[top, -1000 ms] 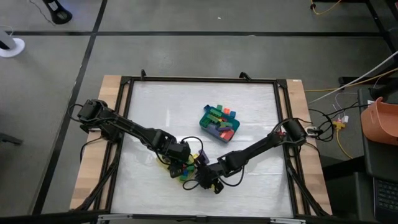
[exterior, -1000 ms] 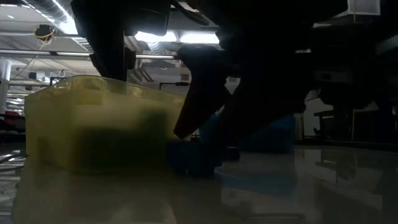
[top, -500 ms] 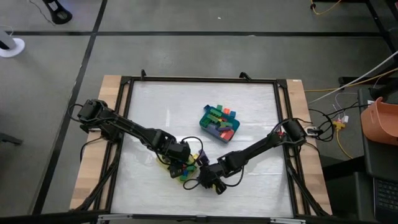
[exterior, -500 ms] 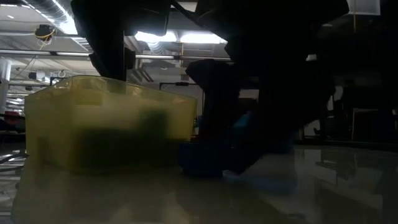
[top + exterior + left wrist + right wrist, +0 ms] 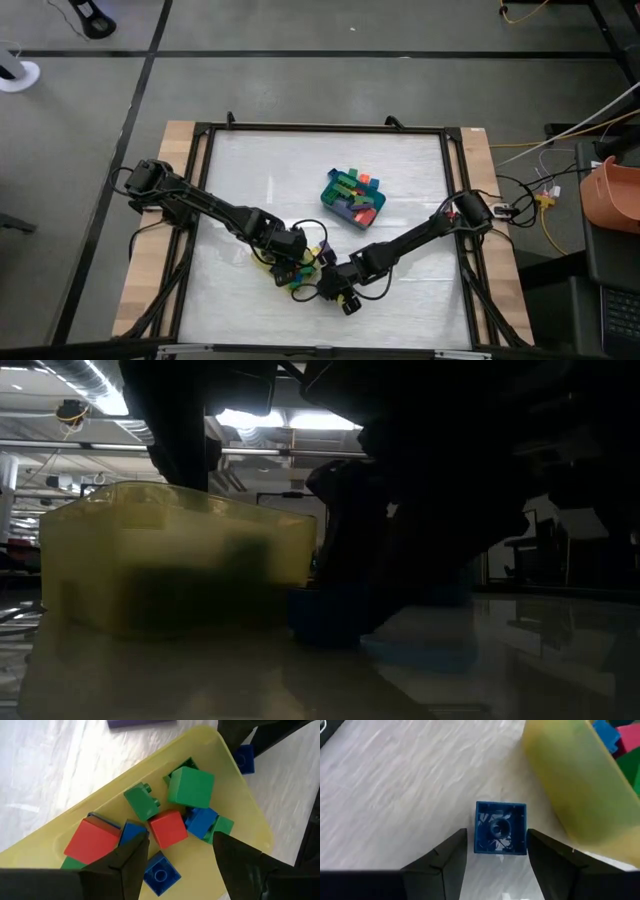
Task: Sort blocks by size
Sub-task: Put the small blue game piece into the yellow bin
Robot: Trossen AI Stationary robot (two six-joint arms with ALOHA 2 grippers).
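Note:
A blue cube block [image 5: 500, 827] lies on the table, hollow side up, just outside the yellow tray [image 5: 575, 785]. My right gripper [image 5: 496, 851] hangs over it, open, pointing steeply down, one finger on each side of the block. My left gripper [image 5: 180, 865] stands open above the yellow tray [image 5: 240, 805], over several red, green and blue cubes [image 5: 167, 827], touching none. In the low view the blue block [image 5: 325, 620] sits beside the tray's wall [image 5: 170, 560]. My right gripper straddles the blue block from above. A strip of table shows between one finger [image 5: 451, 855] and the block's side. The other finger [image 5: 542, 855] stands right against the opposite side [image 5: 524, 832]. Whether it touches I cannot tell.
A teal tray [image 5: 355, 197] with several blocks stands farther back, toward the table's middle. A purple bar [image 5: 140, 722] lies on the table beyond the yellow tray. Both arms [image 5: 210, 210] [image 5: 420, 235] meet near the table's front edge.
My right gripper has rolled at the wrist over the blue block without leaving its place, and its finger gap is unchanged. In the low view its dark fingers now stand more upright behind the block.

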